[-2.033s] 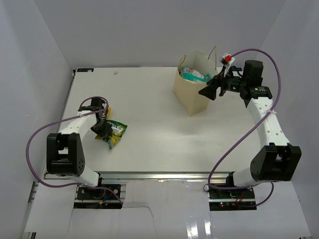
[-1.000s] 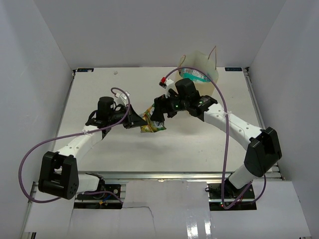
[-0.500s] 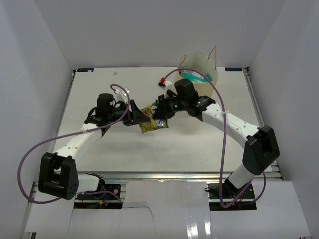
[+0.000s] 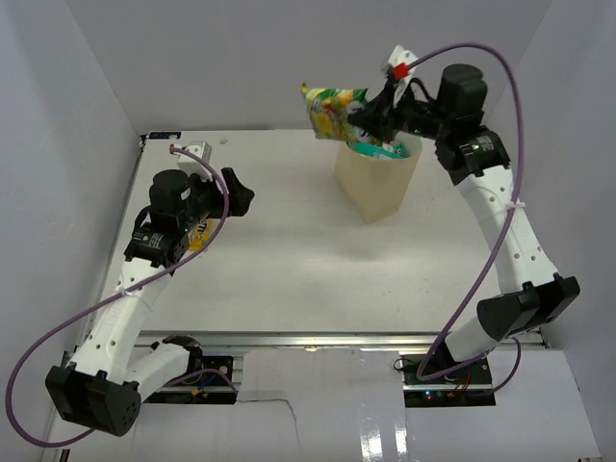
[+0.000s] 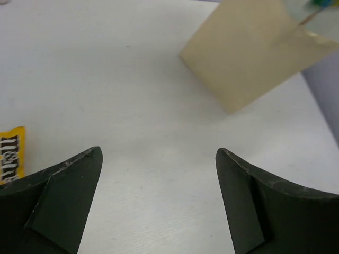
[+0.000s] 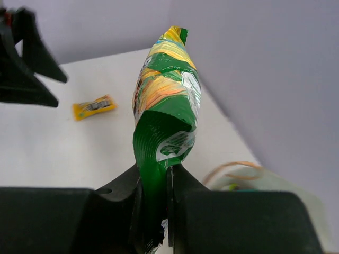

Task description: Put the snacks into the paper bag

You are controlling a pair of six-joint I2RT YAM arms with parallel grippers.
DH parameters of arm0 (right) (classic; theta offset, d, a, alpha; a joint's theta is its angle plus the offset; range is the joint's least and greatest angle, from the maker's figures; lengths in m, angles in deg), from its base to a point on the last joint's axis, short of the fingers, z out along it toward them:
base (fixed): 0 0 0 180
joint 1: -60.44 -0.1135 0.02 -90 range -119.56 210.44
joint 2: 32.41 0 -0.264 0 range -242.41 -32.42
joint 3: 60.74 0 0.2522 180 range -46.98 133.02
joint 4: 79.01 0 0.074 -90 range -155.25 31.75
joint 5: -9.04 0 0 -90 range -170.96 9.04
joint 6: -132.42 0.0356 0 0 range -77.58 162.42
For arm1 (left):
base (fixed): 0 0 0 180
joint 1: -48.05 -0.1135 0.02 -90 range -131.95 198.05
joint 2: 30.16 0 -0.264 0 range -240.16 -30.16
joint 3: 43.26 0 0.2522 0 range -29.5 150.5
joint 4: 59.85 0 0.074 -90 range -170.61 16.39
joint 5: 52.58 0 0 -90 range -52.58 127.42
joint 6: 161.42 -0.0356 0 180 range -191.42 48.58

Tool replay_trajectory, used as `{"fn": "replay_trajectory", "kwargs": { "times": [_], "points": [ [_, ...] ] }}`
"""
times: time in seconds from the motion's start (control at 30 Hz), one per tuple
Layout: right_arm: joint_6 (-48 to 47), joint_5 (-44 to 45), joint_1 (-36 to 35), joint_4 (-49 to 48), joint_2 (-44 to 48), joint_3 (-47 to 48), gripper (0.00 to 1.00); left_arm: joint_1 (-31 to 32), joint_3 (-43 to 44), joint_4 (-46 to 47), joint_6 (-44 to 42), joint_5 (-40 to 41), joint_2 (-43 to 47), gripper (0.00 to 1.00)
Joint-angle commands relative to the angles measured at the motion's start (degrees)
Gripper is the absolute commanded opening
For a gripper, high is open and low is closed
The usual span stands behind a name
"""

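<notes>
Two arms stand well apart. The left gripper [image 4: 234, 192] hangs over the white table [image 4: 289, 260], fingers spread wide and empty, near a small flat yellow candy packet [image 4: 199, 234]. The crinkly green-yellow snack packet [image 4: 332, 109] is in the air above the mouth of the tall tan kraft paper bag [image 4: 375, 188], pinched by the right gripper [image 4: 373, 117]. A teal-white packet [image 4: 371, 147] lies inside the bag.

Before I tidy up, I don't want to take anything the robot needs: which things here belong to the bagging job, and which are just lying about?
Belongs to the job:
paper bag, standing upright
green-yellow packet, held above it by the right gripper
teal-white packet, already inside
small yellow packet, lying loose

Just lying about:
small white speck near the far edge
</notes>
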State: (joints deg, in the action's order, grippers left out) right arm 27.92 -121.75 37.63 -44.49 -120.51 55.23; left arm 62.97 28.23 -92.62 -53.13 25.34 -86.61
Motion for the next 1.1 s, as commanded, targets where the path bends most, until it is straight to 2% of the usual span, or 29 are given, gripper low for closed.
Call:
{"fn": "replay_trajectory", "kwargs": {
  "times": [0.0, 0.17, 0.43, 0.5, 0.53, 0.57, 0.63, 0.67, 0.77, 0.9, 1.07],
  "points": [
    [1.3, 2.3, 6.2, -4.3, 2.0, 7.2, 0.08, -1.9, 2.6, -10.1, -5.3, 13.3, -6.0, 0.98],
    [1.1, 8.8, 11.8, -5.3, 1.7, 5.5, 0.08, -4.5, 4.3, -11.6, -5.9, 14.4, -10.5, 0.98],
    [-4.3, 18.6, 12.5, -3.0, -2.0, -0.8, 0.08, -7.1, 4.8, -10.6, -4.7, 17.9, -15.6, 0.98],
    [-5.5, 19.9, 12.5, -2.2, -3.8, -0.6, 0.16, -7.7, 4.8, -10.7, -4.7, 18.2, -17.0, 0.98],
    [-5.9, 19.9, 12.5, -1.5, -4.5, -0.3, 0.33, -8.0, 4.8, -10.7, -5.0, 18.3, -17.5, 0.98],
    [-6.2, 19.8, 12.5, -0.4, -5.8, 0.3, 0.45, -8.2, 4.7, -10.7, -5.1, 18.2, -18.5, 0.98],
    [-7.4, 18.4, 12.5, 1.1, -6.7, 2.5, 0.67, -9.0, 4.9, -10.7, -5.3, 18.1, -19.8, 0.98],
    [-7.4, 18.2, 12.4, 1.4, -7.0, 2.9, 0.71, -9.2, 5.1, -10.7, -5.4, 18.1, -21.3, 0.98],
    [-7.6, 16.5, 12.8, 2.0, -6.0, 4.2, 0.79, -10.1, 6.2, -11.0, -5.7, 18.0, -23.4, 0.97],
    [-10.2, 4.2, 14.7, 4.3, -1.7, 1.4, 0.82, -11.3, 7.7, -11.1, -6.1, 18.1, -27.3, 0.93],
    [-12.5, 0.5, 15.5, 5.1, 5.7, -12.0, 0.82, -12.5, 9.8, -11.1, -6.6, 19.9, -35.0, 0.88]
  ]
}}
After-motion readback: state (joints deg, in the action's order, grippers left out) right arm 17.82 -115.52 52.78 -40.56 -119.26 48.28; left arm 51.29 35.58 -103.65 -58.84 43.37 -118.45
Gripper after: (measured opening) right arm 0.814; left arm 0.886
